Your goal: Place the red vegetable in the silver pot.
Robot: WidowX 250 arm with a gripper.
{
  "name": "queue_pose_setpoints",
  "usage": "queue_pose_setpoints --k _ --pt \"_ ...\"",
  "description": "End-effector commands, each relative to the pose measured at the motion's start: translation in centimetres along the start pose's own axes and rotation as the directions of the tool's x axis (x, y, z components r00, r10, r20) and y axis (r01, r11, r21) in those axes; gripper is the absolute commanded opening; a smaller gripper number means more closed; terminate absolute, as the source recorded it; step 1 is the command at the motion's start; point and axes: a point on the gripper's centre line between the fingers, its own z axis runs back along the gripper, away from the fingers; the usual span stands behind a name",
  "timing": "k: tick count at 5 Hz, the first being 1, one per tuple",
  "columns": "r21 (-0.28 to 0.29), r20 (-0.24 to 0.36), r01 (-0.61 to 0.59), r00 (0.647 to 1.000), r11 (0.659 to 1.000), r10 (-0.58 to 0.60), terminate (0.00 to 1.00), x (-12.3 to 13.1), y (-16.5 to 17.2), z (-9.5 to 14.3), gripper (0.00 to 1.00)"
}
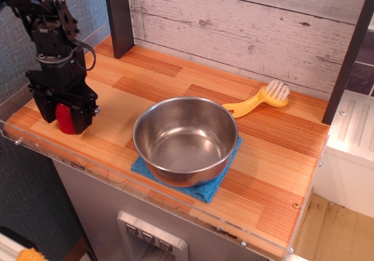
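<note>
Claw [63, 118] straddling red vegetable [64, 118], apparently gripped, silver pot [186, 139] well apart

My arm [49, 24] is matte black, built of blocky segments, with a thin black cable [86, 48] looping beside my boxy wrist.

Red vegetable [64, 118] mostly hidden betw. gripper [63, 116] fingers; only a red strip shows, base unseen. Blue cloth [205, 186] largely covered by silver pot [186, 139]. Arm cut off at top-left edge. Worktop [274, 156] right side in plain view.
</note>
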Motion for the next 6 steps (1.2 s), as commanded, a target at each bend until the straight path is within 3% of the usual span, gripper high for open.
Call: queue_pose_setpoints --k 1,2,3,4,5,6 --pt "0.009 0.031 -0.002 1.000 1.000 0.002 0.00 0.1 -0.4 0.9 0.00" --pt "-0.018 0.080 -0.014 0.997 1.000 0.016 0.00 0.1 -0.5 5.1 0.00" --pt "-0.059 0.147 0.000 0.989 0.998 0.009 0.00 0.2 -3.0 10.4 0.00" --pt "-0.084 0.178 0.116 0.979 0.990 -0.099 0.00 -0.4 -7.6 13.3 0.00" --pt "-0.040 0.158 0.228 0.963 0.973 -0.219 0.00 -1.4 -12.7 12.3 0.00" --pt "-0.006 0.130 0.281 0.952 0.960 -0.278 0.00 -1.7 -15.8 10.5 0.00"
